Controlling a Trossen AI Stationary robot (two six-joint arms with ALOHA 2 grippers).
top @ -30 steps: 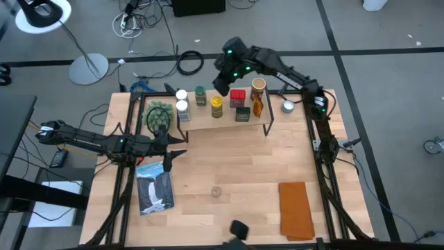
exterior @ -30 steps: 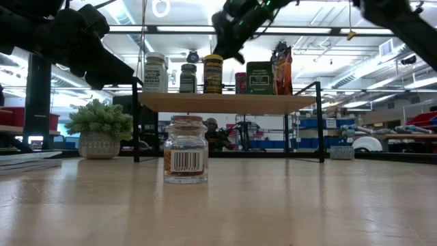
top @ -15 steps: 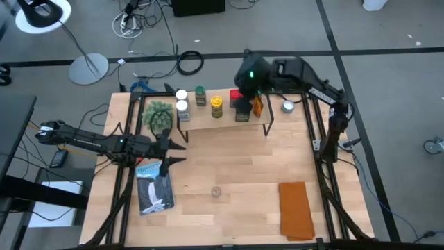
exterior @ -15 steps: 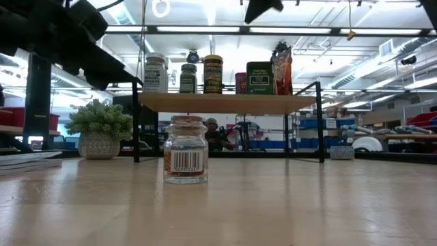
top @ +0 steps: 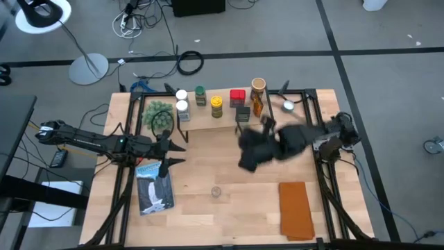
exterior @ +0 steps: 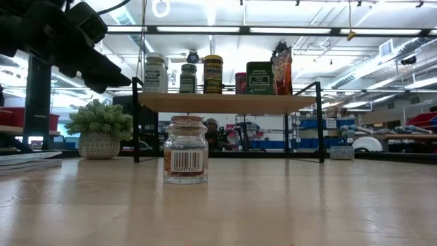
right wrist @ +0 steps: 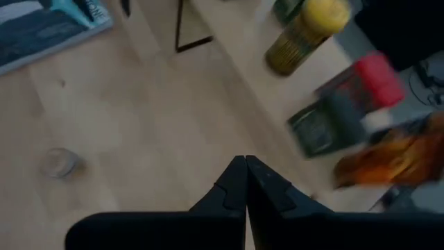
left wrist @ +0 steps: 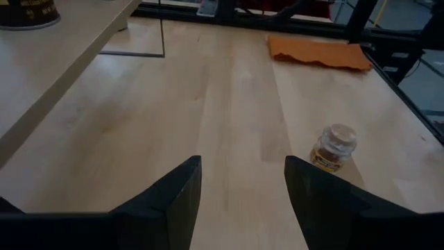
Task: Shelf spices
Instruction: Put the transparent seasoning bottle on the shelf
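Right gripper (top: 244, 161): hanging over the bare middle of the table (top: 229, 215), in front of the shelf and apart from it; its 2 fingers (right wrist: 239, 182) are pressing tip to tip with nothing between them.
Left gripper (top: 173, 151): sitting at the table's left side, just in front of the plant ball (top: 158, 116) and above the magazine (top: 153, 186); its fingers (left wrist: 170, 201) are standing apart, holding nothing.
Shelf (top: 225, 119): standing along the far edge of the table, its light plank resting on thin black legs.
Spices on the shelf: 2 white-lidded jars (top: 182, 101) are standing at the left end, then a green-lidded jar (top: 200, 96), a yellow-lidded jar (top: 216, 106), a red tin (top: 237, 96) with a black box (top: 242, 113) just in front of it, and a tan cylinder (top: 258, 87) with an amber bottle (top: 258, 105) beside it at the right end.
Loose jar (exterior: 186, 158): standing upright on the table in front of the shelf, well apart from both grippers; clear glass with a cork-coloured lid and a barcode label facing the low camera.
Silver cup (top: 288, 106): sitting on the table just right of the shelf.
Orange cloth (top: 297, 210): lying flat near the front right corner.
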